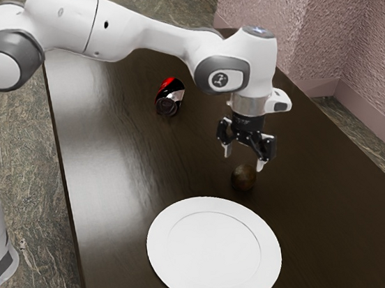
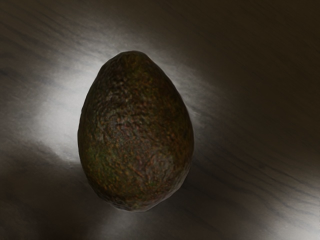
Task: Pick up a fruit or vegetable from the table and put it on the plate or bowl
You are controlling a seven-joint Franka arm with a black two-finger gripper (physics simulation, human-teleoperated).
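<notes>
We are hovering our claw (image 1: 245, 156), wide open and empty, directly over the pebbly, egg-shaped avocado (image 1: 244, 178) on the glossy dark table (image 1: 112, 175); the smooth round plate (image 1: 214, 249) is lying near it.

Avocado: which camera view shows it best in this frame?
The wrist view: the avocado shows whole and close, its pebbled skin and egg-shaped outline plain against the dark table. The exterior view shows the avocado as a small dark lump just below the open gripper, near the white plate.
</notes>
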